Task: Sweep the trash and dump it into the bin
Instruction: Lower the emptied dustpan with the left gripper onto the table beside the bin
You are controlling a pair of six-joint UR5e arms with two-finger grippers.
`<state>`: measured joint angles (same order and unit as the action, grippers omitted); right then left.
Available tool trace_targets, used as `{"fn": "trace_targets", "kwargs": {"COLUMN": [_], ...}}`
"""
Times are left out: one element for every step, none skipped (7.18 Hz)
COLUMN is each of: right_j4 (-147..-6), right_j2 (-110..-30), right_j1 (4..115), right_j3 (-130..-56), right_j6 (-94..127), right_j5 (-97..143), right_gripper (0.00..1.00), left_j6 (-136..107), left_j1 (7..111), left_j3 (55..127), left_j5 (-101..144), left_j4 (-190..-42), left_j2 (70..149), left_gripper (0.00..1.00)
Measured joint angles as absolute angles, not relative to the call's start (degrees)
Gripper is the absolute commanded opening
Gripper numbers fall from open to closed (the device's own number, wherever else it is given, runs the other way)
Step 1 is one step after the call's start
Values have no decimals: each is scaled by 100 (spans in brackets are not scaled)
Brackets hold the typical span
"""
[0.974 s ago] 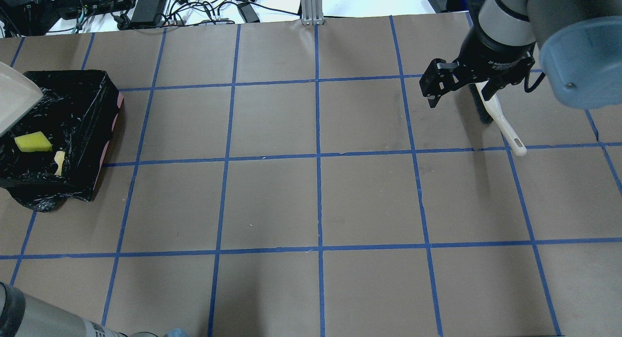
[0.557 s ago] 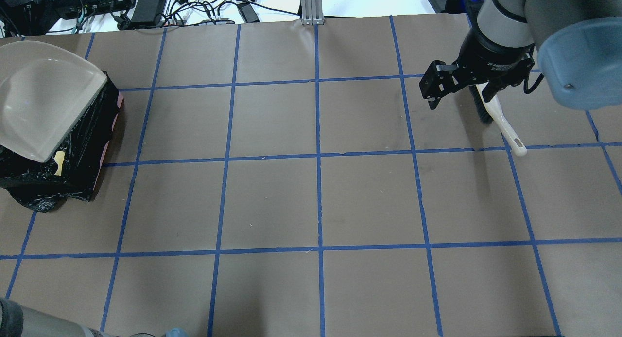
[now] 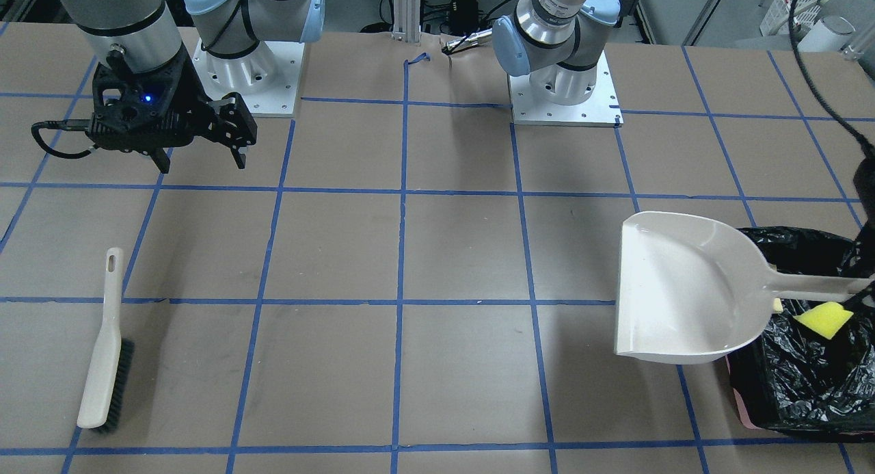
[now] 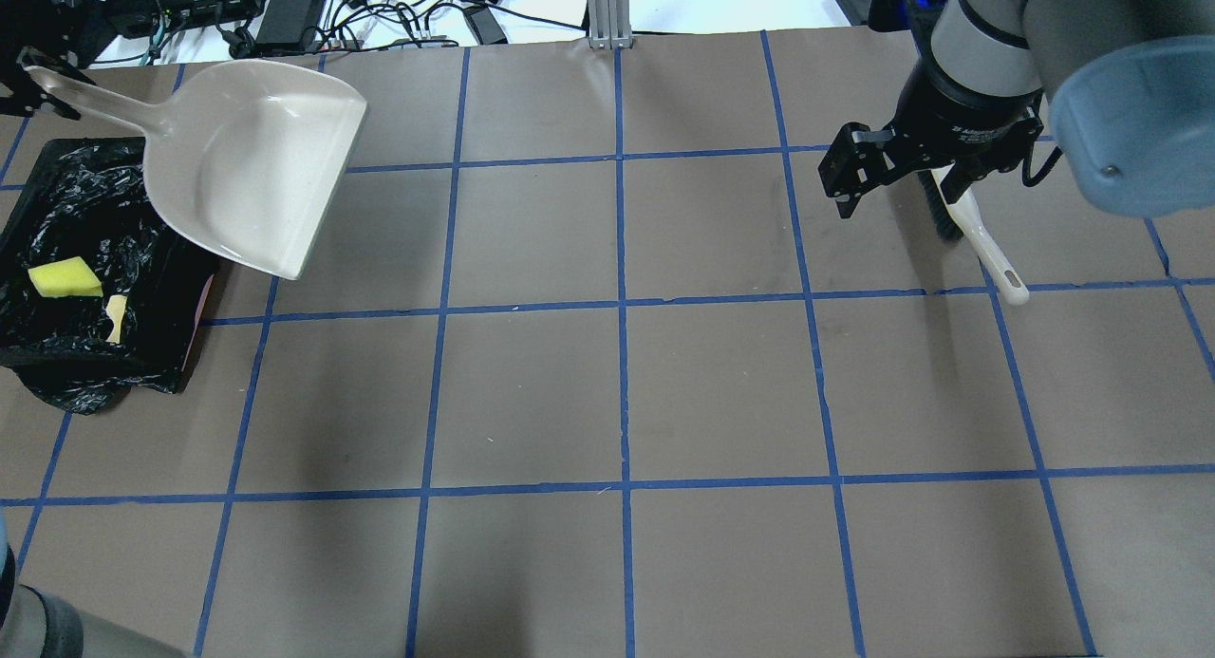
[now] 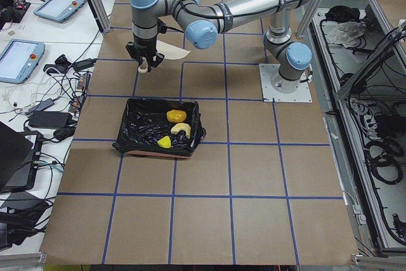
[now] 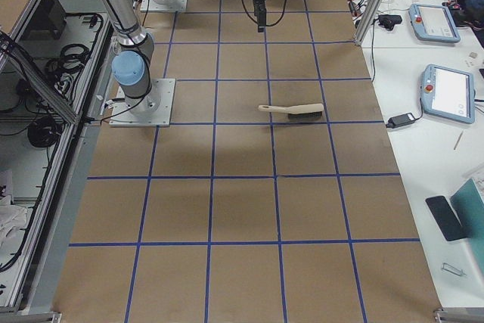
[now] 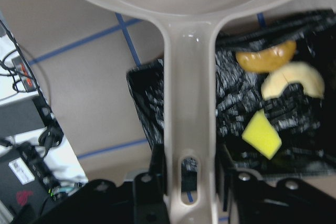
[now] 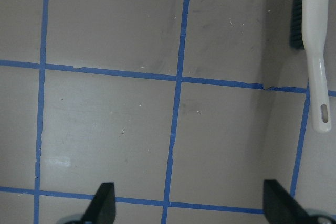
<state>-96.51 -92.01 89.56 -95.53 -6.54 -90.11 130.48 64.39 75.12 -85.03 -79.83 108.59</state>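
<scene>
The bin (image 4: 90, 151), lined with black plastic, stands at the table's left end. In it lies the trash: a yellow sponge wedge (image 4: 64, 278), a tan croissant piece (image 7: 293, 80) and a golden-brown lump (image 7: 265, 59). My left gripper (image 7: 189, 182) is shut on the handle of the beige dustpan (image 4: 252, 155). The pan hangs empty and nearly level, beside the bin on its inner, far side. My right gripper (image 4: 899, 188) is open and empty, hovering above the table at the far right. The brush (image 4: 978, 235) lies flat on the table just beside it.
Cables and power bricks (image 4: 285, 12) lie beyond the far table edge. Both arm bases (image 3: 564, 84) are bolted at the robot's side. Blue tape lines grid the brown table (image 4: 617, 392).
The dustpan swung from over the bin toward the far side and the table's middle, and levelled out. The sponge in the bin shows again. The right gripper barely moved.
</scene>
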Motion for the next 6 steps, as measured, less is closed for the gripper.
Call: {"fn": "trace_targets", "kwargs": {"right_j4": [-9656, -9670, -9671, -9664, -9669, -9672], "right_j2": [-9201, -9210, -9232, -9244, -9233, -9221], "right_j1": [8952, 8945, 8938, 8926, 8913, 8905], "right_j3": [-9554, -9554, -9554, -9554, -9554, -9554], "right_j6": [-657, -650, -635, -635, -655, -678], "right_j5": [-9015, -9016, -9020, -9019, -9014, -9012], "right_gripper": [100, 100, 100, 100, 100, 100], "left_j6": [12735, 12387, 12021, 11680, 11381, 11216], "left_j1": [6598, 6689, 6796, 6922, 7016, 7109], "left_j3": [7691, 7796, 7859, 7887, 7899, 7920], "left_j5": [-8495, -8489, -8487, -8491, -8503, -8534], "left_j4": [-7962, -7952, -7858, -7690, -7537, -7371], "left_j2": [10979, 11118, 11298, 11490, 11653, 11791], "left_gripper": [9, 9, 9, 10, 11, 11]}}
